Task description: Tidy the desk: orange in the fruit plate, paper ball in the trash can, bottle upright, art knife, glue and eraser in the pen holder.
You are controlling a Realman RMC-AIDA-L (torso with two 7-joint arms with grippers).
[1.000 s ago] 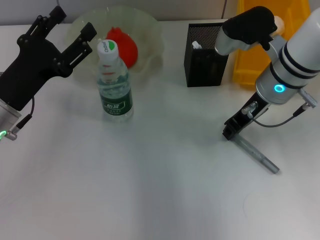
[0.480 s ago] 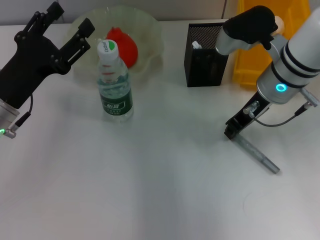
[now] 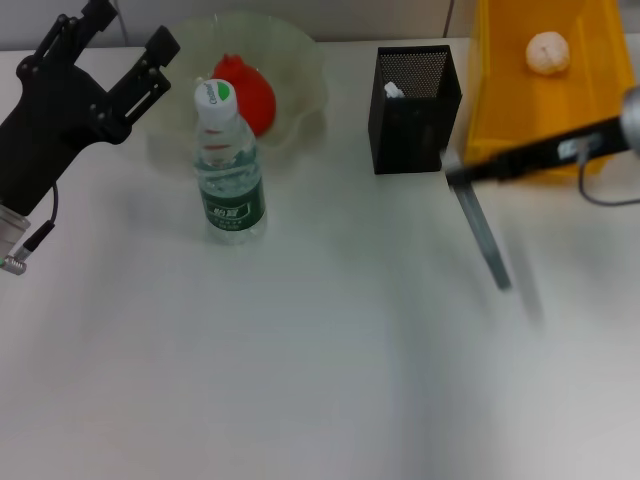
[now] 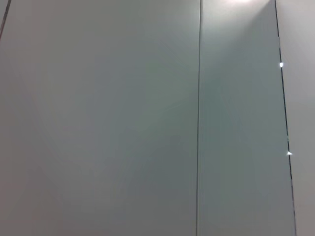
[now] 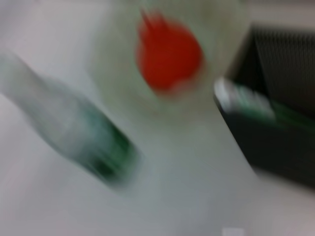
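The near half of the white worktop [image 3: 300, 400] is seen bare. Toward the right edge, a grey stick-shaped tool [image 3: 484, 235] is held lifted and tilted, its top end gripped at the tip of the right gripper [image 3: 458, 172], whose dark fingers are stretched in from the right side in front of the trash can; the jaws are clenched on that stick. Whether it is the art knife or the glue cannot be told, as it is smeared.

Left of the middle, the bottle [image 3: 229, 170] is found standing upright on the worktop, its white-green cap on top and the dark green label facing forward. It is also caught, blurred, in the right wrist view [image 5: 83, 142].

At the left edge, the left gripper [image 3: 110, 50] is held raised beside the fruit plate, its two black fingers spread apart and nothing between them. Only a pale panelled surface is shown by the left wrist view.

Along the far edge, the orange [image 3: 245, 90] is seen lying inside the fruit plate [image 3: 300, 70], just behind the bottle. The pen holder [image 3: 412, 115] stands right of the plate, with a small white item showing inside it. At the far right corner, the trash can [image 3: 510, 90] is seen with a pale paper ball [image 3: 547, 52] lying inside
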